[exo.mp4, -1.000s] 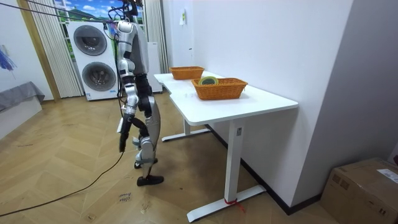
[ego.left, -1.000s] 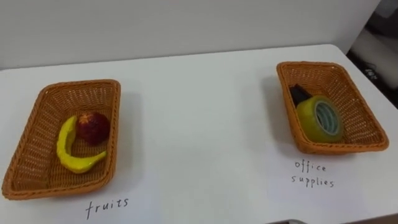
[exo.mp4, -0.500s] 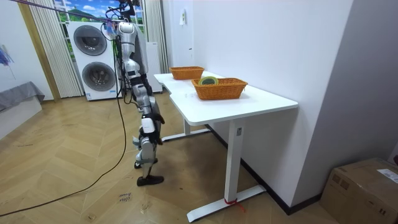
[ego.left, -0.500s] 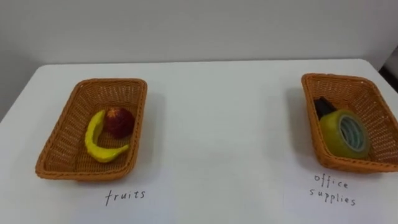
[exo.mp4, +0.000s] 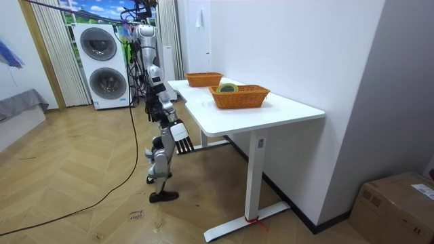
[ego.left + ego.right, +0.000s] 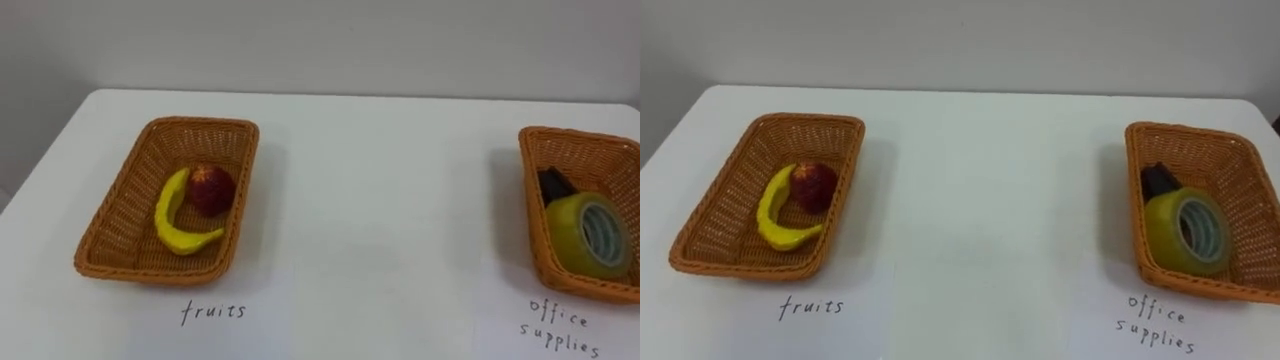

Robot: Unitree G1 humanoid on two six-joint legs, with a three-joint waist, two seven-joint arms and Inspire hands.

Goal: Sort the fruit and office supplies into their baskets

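**Left eye view.** The fruit basket (image 6: 112, 228), a shallow rectangular tray of brown woven wicker, holds a curved yellow banana (image 6: 172, 222) with a round, dark red fruit (image 6: 211, 188) touching its inner curve. Well apart, at the table's (image 6: 380, 230) other side, the office basket (image 6: 578, 150) of the same weave holds a glossy yellow-green roll of tape (image 6: 592, 235) leaning against a small dark item (image 6: 555, 185) that I cannot identify. A handwritten label (image 6: 213, 312) lies before each basket. The smooth white top between the baskets carries nothing loose.

**Right eye view.** This confirms the finding: the banana (image 6: 775, 225) and the tape (image 6: 1188, 235) each lie in the proper basket.

**Room view.** You stand at the table's long side, with washing machines (image 5: 102, 64) behind you. Your right hand (image 5: 178, 131) hangs low, just beside the table edge. It is open and holds nothing.

**Judgement.** The sorting appears complete. Scan the table for stray items, and keep your arms clear of the edge, since light wicker would slide easily on that slick surface.
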